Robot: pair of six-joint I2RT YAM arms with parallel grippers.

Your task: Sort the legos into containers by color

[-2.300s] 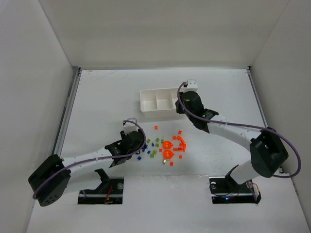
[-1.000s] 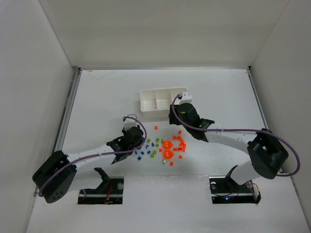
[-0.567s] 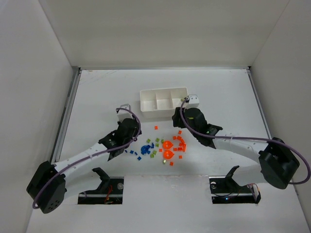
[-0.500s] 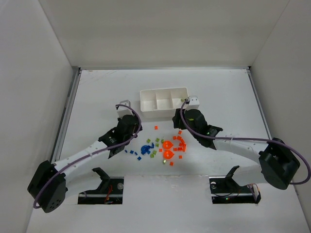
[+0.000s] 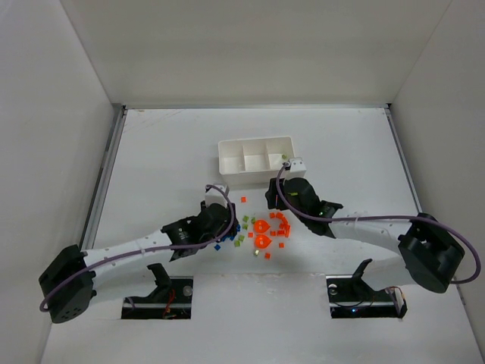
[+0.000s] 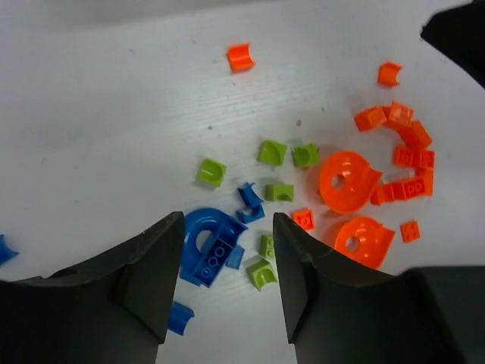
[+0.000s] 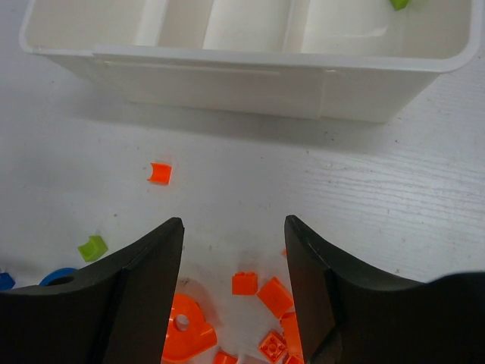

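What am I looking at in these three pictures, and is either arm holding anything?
Two robot arms are bolted at the near edge of a table. One picture looks down from above and shows the left arm and the right arm. The other two come from a camera on each wrist, looking past that arm's own jaws. On the table lie small orange bricks, blue bricks and green bricks. There is also a white tray with three compartments. One green brick sits in its right-hand compartment. Both pairs of jaws stand open and hold nothing. The left ones hang over the blue bricks.
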